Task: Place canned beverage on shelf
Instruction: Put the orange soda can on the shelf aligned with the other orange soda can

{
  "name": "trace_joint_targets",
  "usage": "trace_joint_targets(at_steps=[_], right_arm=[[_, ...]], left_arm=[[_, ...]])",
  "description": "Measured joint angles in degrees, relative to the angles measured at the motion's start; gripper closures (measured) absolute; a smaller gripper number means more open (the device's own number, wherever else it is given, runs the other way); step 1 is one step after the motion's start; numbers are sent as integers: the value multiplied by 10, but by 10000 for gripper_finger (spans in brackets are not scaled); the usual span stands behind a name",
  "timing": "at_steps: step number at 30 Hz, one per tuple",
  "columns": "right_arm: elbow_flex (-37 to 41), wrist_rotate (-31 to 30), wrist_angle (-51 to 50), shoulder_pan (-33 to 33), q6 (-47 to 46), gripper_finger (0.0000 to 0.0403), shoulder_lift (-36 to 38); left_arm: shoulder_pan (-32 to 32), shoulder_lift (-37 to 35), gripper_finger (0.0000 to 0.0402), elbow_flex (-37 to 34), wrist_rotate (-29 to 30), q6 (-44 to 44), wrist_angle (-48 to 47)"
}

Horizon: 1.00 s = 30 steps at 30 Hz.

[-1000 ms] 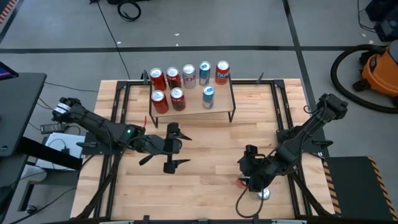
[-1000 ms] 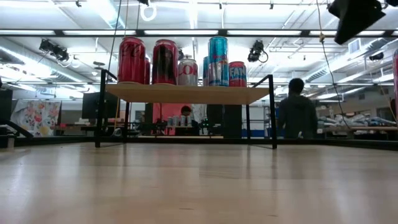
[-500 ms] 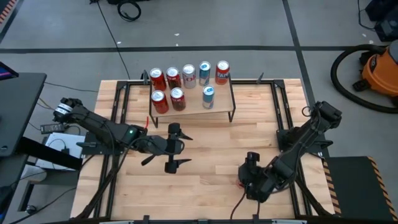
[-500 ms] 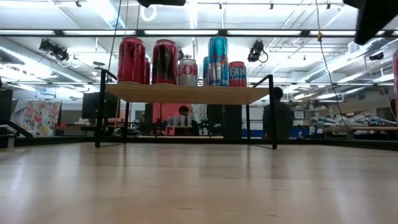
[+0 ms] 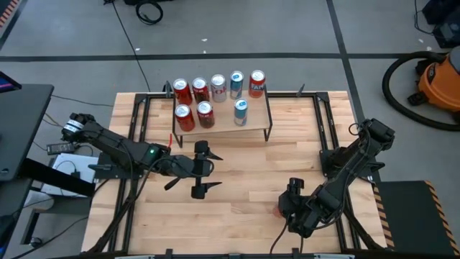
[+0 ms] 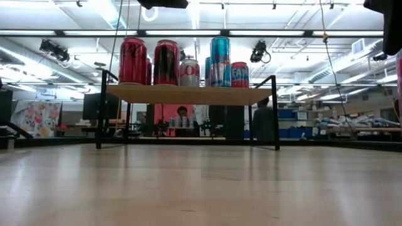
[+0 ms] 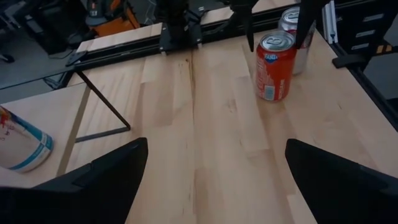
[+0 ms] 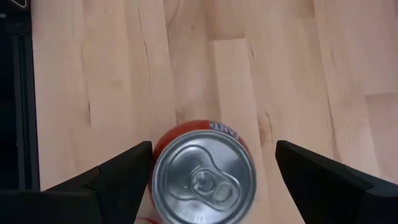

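A red canned beverage point(image 8: 202, 177) stands upright on the table near its front right; the left wrist view shows it too point(image 7: 275, 65). My right gripper point(image 8: 213, 146) hangs over it, pointing steeply down. It is open, with one finger on each side of the can's top. In the high view the right gripper point(image 5: 286, 207) hides most of the can. My left gripper point(image 5: 210, 171) hovers open over the table's middle, in front of the shelf point(image 5: 223, 121). The shelf bears several upright cans point(image 6: 168, 61).
A second can point(image 7: 298, 28) stands just to the right of the red one. The shelf's thin black legs point(image 6: 99, 113) rest on the table's far middle. Black rails point(image 5: 327, 129) run along the table's sides. Bare wood point(image 5: 237, 194) lies between the two grippers.
My right gripper has moved toward the table's near edge and tipped further downward, coming over the red can and covering the silver can top beside it in the high view. It has stayed open. In the low view a person in the room behind has walked leftward.
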State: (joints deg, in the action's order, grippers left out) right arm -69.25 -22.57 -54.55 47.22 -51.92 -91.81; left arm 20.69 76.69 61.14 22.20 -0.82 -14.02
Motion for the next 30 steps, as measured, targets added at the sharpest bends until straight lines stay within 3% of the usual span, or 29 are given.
trace_joint_targets(at_steps=[12, 18, 30], right_arm=[[54, 61, 46, -18, 9, 62, 1], [55, 56, 45, -28, 23, 85, 3], [59, 4, -8, -86, 115, 83, 56]], left_arm=[[0, 0, 10, 0, -1, 2, 1], [0, 0, 10, 0, -1, 2, 2], [-2, 0, 10, 0, 16, 1, 3]])
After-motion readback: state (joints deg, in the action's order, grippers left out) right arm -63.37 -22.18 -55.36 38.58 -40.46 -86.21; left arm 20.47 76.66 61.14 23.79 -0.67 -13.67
